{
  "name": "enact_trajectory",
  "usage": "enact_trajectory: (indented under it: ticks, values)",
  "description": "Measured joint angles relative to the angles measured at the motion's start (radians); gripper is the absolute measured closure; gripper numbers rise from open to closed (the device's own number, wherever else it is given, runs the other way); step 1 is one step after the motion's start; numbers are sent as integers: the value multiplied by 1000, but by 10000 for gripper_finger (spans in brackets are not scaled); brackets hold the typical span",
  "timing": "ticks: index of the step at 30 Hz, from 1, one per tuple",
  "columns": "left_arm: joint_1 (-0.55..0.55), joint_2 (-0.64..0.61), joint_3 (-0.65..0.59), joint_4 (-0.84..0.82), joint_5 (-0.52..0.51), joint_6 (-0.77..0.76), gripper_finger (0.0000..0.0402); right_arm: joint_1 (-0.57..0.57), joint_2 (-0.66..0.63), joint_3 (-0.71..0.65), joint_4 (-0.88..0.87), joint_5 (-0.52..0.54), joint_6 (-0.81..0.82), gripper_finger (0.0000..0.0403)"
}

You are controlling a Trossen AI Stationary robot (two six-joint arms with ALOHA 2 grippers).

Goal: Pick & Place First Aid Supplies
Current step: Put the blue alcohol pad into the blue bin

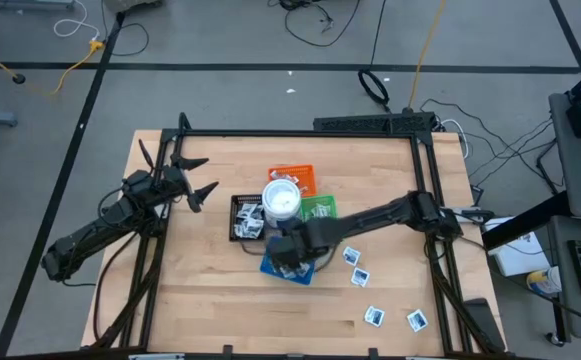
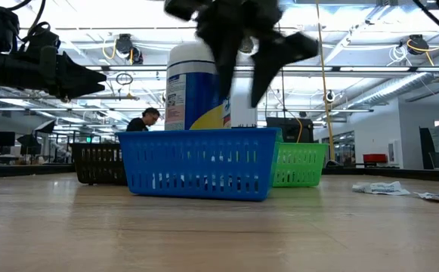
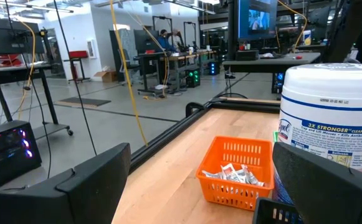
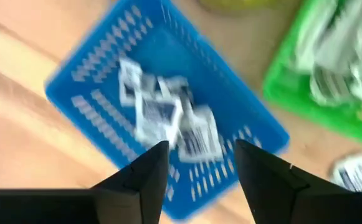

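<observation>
Several white packets [image 4: 168, 121] lie in the blue tray [image 4: 93, 68], right end effector [image 4: 198, 165] above it, fingers parted and empty. Four more packets [image 1: 356, 276] lie loose on the tabletop [image 1: 200, 300]. Left end effector [image 1: 196, 178] (spread wide) waits aside.

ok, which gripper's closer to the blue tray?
Right. The right gripper hangs directly over the blue tray, jaws apart above the packets inside. The left gripper waits near the table's left edge, well clear.
</observation>
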Motion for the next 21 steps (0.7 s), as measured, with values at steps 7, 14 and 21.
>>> enact_trajectory:
  ticks: [7, 14, 21]
  values:
    - [0, 0, 0, 0, 0, 0, 4, 120, -124, -208, 45, -6, 161, 240]
    - [0, 0, 0, 0, 0, 0, 4, 282, -290, -457, 54, -6, 395, 243]
    - [0, 0, 0, 0, 0, 0, 4, 472, -411, -614, 47, -8, 599, 243]
